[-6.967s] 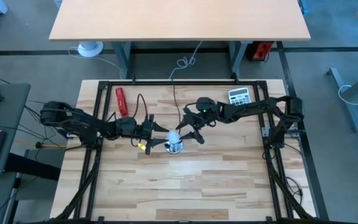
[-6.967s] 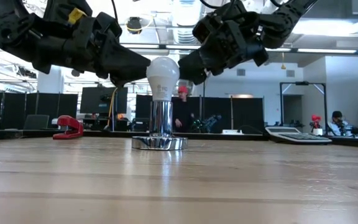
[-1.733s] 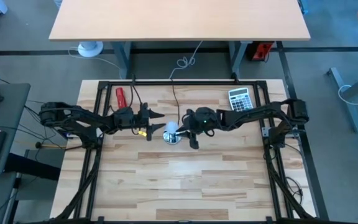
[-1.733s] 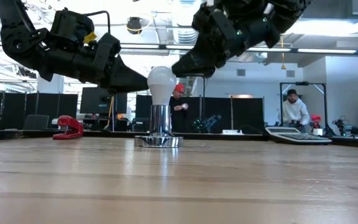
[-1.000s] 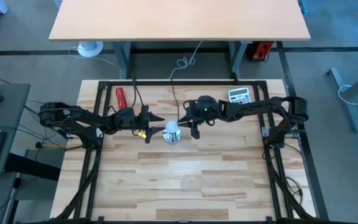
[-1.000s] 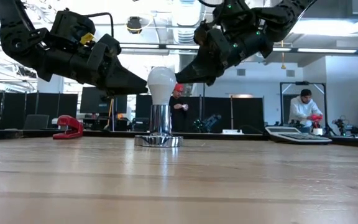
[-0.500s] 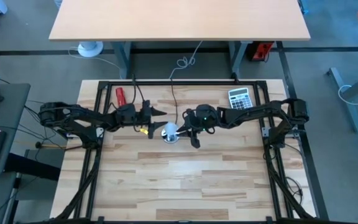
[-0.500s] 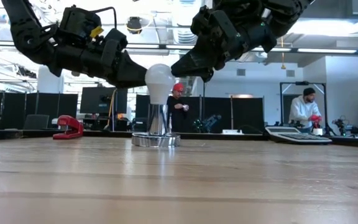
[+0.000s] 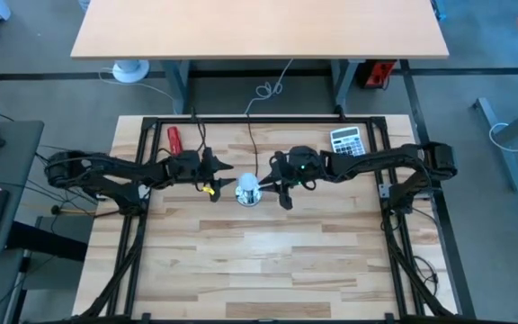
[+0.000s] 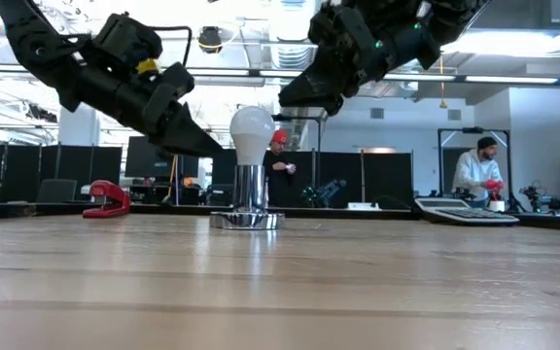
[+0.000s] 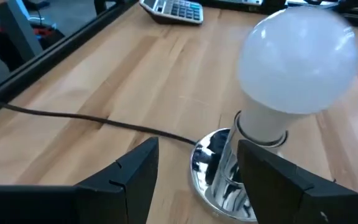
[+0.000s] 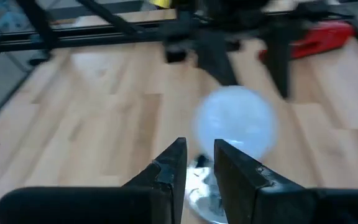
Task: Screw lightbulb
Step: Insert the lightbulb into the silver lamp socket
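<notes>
The white lightbulb (image 9: 249,184) (image 10: 252,131) stands upright with its base in the shiny metal socket (image 10: 249,194), whose round foot rests on the table. My left gripper (image 9: 221,177) (image 11: 197,149) is open just left of the bulb, level with it, fingers pointing at it and apart from it. My right gripper (image 9: 271,184) (image 12: 199,146) hovers close on the bulb's right, slightly above it, with only a narrow gap between its fingers and nothing in that gap. The bulb (image 12: 235,127) lies just beyond its fingertips.
The socket's black cord (image 9: 252,144) (image 11: 73,117) runs to the far edge. A red stapler (image 9: 175,144) lies far left and a calculator (image 9: 344,139) far right. The near half of the table is bare wood. People stand in the room behind.
Both grippers have drawn back from the bulb: my left toward the table's left edge and a little down, my right slightly toward the right edge and up. The bulb stays standing in the socket.
</notes>
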